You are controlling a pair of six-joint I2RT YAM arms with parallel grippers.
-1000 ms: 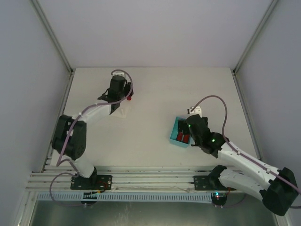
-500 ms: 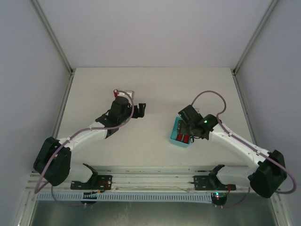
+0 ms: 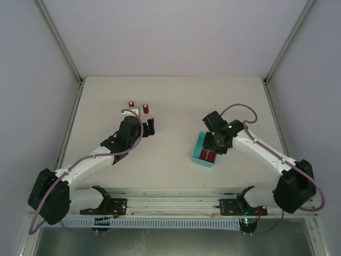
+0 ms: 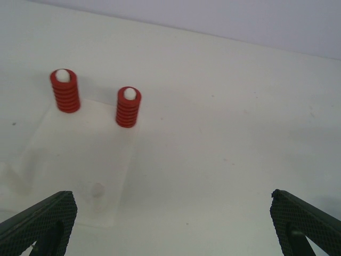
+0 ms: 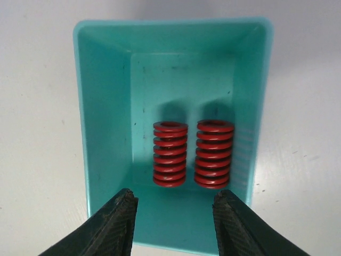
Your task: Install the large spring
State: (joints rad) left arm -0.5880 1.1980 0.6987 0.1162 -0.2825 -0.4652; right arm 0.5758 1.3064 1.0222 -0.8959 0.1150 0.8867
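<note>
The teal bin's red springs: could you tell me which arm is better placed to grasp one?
Right, probably: the right gripper hangs open directly over the teal plastic bin holding two red coil springs; the left gripper faces the white peg plate.

Light is bright, diffuse and even in all views. The table (image 3: 176, 101) around the teal bin (image 3: 198, 154) is pale, nearly washed out. Inside the bin, the springs (image 5: 170, 154) cast soft shadows toward its far wall. The left wrist view is slightly soft, with low contrast.

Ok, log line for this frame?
left hand: open, empty, facing plate with two mounted springs | right hand: open, empty, over teal bin | bin: two loose springs side by side | grasp: not yet
</note>
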